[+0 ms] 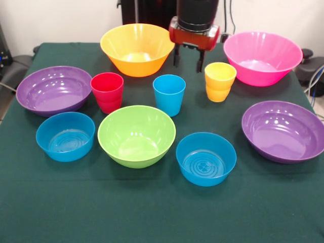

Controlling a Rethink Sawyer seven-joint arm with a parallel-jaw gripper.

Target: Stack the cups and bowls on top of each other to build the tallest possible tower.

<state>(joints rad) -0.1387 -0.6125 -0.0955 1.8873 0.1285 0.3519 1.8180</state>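
My gripper (188, 59) hangs open and empty at the back of the table, between the large orange-yellow bowl (136, 49) and the large pink bowl (262, 57). Three cups stand upright in a row in front of it: red (107, 92), blue (169, 94) and yellow-orange (219, 81), the last just right of the fingertips. A lime green bowl (136, 135) sits in the middle, flanked by two small blue bowls (65, 136) (206, 158). Purple bowls lie at far left (53, 89) and far right (283, 130). Nothing is stacked.
Everything rests on a dark green cloth (152, 207) covering the table. The front strip of the cloth holds no objects. Black equipment and cables show past the table's left and right edges.
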